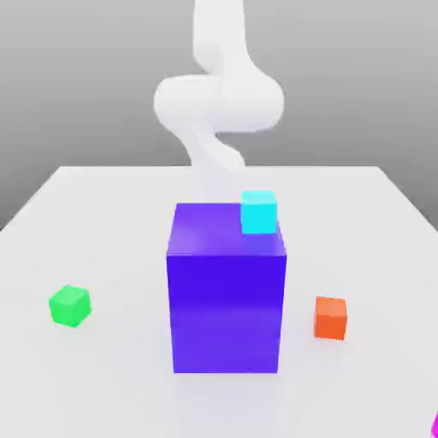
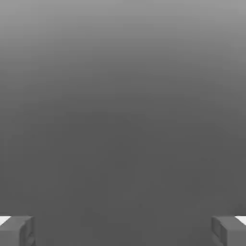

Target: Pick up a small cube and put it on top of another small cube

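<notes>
At the table's [image 1: 103, 205] near edge, toward the exterior view's right corner, the pink cube [image 1: 435, 425] sits untouched, barely in frame. Gripper [image 2: 123, 230] spread wide, holding nothing. Arm [image 1: 218, 98] raised behind the blue block [image 1: 227, 299], which carries a cyan cube [image 1: 258, 212]. Green cube [image 1: 69, 305] and orange cube [image 1: 330, 317] lie apart. Judgement: pick and stacking both outstanding.
</notes>
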Controlling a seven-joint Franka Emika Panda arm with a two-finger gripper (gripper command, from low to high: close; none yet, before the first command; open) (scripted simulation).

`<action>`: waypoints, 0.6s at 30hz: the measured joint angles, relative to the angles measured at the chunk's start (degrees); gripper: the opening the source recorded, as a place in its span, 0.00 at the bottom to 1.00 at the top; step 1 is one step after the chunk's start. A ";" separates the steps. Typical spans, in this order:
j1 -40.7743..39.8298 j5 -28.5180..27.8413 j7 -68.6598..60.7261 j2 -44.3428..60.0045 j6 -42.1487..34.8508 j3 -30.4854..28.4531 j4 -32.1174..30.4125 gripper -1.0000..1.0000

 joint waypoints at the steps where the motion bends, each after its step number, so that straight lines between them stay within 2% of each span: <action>1: -0.05 -0.35 0.56 2.24 0.38 0.94 0.42 0.50; 18: 3.24 -10.37 12.61 37.74 6.21 13.36 7.05 0.50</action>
